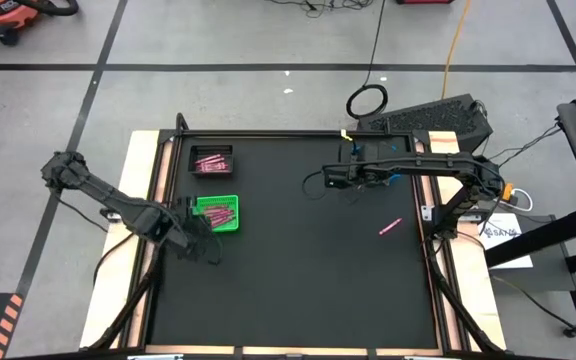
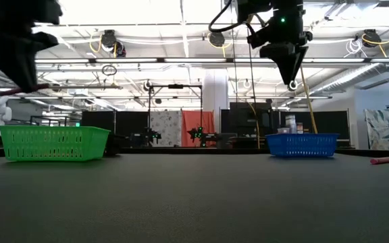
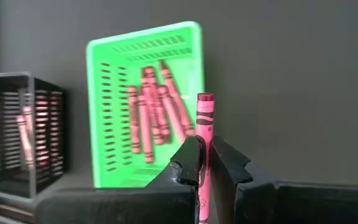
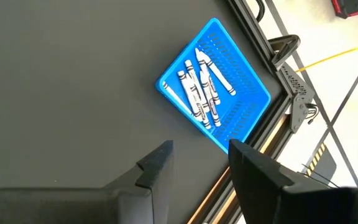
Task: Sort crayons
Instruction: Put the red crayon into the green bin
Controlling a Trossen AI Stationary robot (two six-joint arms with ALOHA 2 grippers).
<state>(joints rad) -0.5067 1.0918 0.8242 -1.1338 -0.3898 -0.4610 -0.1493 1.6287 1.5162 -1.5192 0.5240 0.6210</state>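
The left claw (image 3: 201, 163) hovers beside the green tray (image 3: 104, 99) (several reddish crayons (image 3: 151, 112) inside), pinching one crayon (image 3: 204, 124) upright, while the right claw (image 4: 197, 165) hangs open above the blue tray (image 4: 241, 93) holding several white crayons (image 4: 201, 87); one pink crayon (image 1: 390, 227) lies loose on the surface (image 1: 308, 270).

A black table mat (image 1: 298, 260) lay inside a pale wooden frame (image 1: 138, 240). A yellow cable (image 1: 455, 40) and a coiled black cable (image 1: 367, 100) lay on the grey floor (image 1: 218, 100), crossed by dark tape lines (image 1: 268, 67).
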